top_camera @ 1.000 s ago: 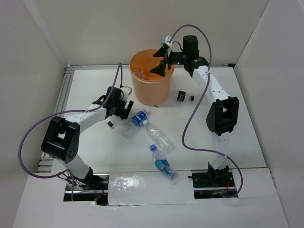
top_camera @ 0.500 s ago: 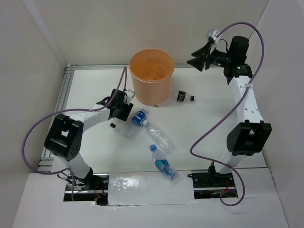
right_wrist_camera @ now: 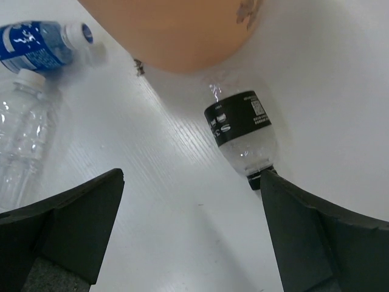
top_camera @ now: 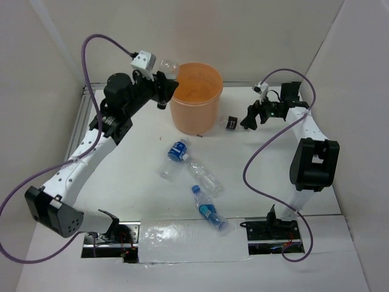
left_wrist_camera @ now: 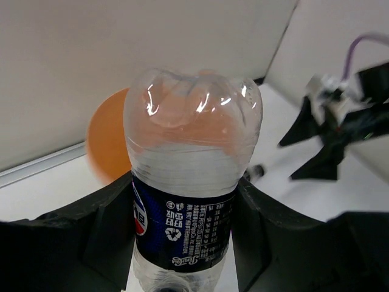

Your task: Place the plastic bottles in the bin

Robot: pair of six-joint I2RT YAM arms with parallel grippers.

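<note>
Clear blue-label bottle (left_wrist_camera: 188, 182) clamped in my left gripper (top_camera: 163, 85) is hanging right at the left rim of the bin (top_camera: 196, 104), so letting go now is risking a bounce off the edge; my right gripper (top_camera: 249, 117) is sitting open near the black-label bottle (right_wrist_camera: 240, 125).

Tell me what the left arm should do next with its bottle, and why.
Probably shift it right, over the mouth of the bin, before letting go. The left gripper is shut on the bottle, and from above the bottle sits at the bin's left rim, not clearly over the opening.
</note>
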